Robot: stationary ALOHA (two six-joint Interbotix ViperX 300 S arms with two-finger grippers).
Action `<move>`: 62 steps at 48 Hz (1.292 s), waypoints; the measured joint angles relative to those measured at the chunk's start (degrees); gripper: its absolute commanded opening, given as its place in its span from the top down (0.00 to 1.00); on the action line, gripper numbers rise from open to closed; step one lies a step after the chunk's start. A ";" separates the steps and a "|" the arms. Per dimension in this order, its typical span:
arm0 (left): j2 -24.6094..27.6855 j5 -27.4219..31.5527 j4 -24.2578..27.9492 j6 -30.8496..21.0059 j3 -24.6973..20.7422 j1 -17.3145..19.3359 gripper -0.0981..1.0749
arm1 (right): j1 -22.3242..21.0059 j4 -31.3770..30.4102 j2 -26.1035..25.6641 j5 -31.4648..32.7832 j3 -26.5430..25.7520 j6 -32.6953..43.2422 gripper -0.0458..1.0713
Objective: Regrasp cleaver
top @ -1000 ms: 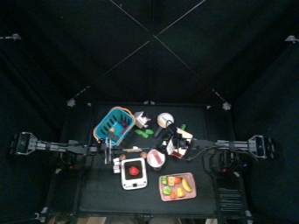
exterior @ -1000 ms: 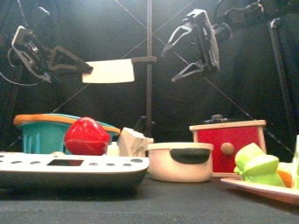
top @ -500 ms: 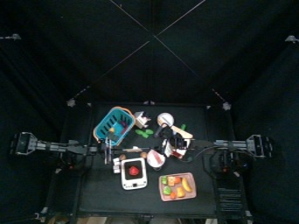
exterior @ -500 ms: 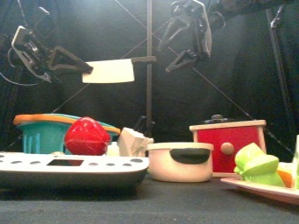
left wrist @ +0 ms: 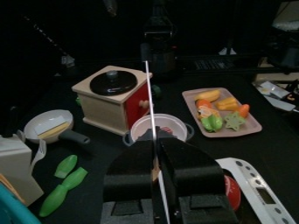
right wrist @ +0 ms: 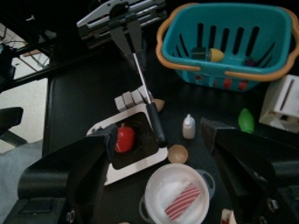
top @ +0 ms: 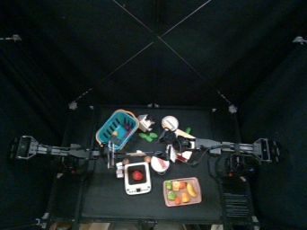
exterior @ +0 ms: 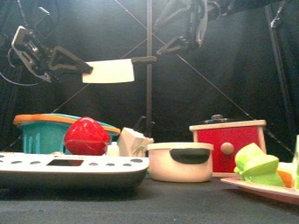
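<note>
Cleaver held in the air, well above the bench, blade flat-on to the front camera, pale rectangular blade with a dark handle running toward the middle of the scene. Left pincer is closed on it at the blade's outer end; in the left wrist view the blade shows edge-on as a thin bright line between the two jaws, which pinch it from both flat faces.

Right pincer hangs high, just beyond the handle's free end, jaws spread fully wide, nothing in them. Not touching the cleaver.

Handling, as judged:
- Rigid throughout; no flex to allow for.
- Blade faces likely smooth and slick (a pinch on flat metal could let it swivel if bumped).
- Weight probably sits toward the blade, so a hold far out on the handle may let the blade end droop once the left side lets go.
- Best hold for the right pincer: across the handle, close to where it meets the blade, jaws squeezing its sides. Handle looks slim, so wide-open jaws have plenty of room.
- Keep clear of the cutting edge.

Below: toy induction hob, teal basket, red grinder; a dropped cleaver would land among them.
</note>
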 measured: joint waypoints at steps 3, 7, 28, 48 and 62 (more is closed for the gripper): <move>0.00 0.00 0.09 0.00 -0.09 0.00 0.60 | 0.09 1.85 0.44 -2.90 1.85 -3.69 0.04; 0.00 0.00 0.09 0.00 0.00 0.00 0.60 | 0.09 2.46 0.88 -6.50 4.13 -5.54 0.04; 0.00 0.00 0.09 0.00 0.00 -0.09 0.60 | 0.18 -1.67 1.58 -20.04 10.37 -5.71 0.04; 0.00 0.00 0.00 0.00 0.18 -0.09 0.60 | 1.85 -2.72 7.03 -21.36 8.44 -5.89 0.12; 0.00 0.00 0.00 0.00 0.44 0.00 0.60 | 1.85 -3.08 8.88 -21.45 7.38 -5.71 0.31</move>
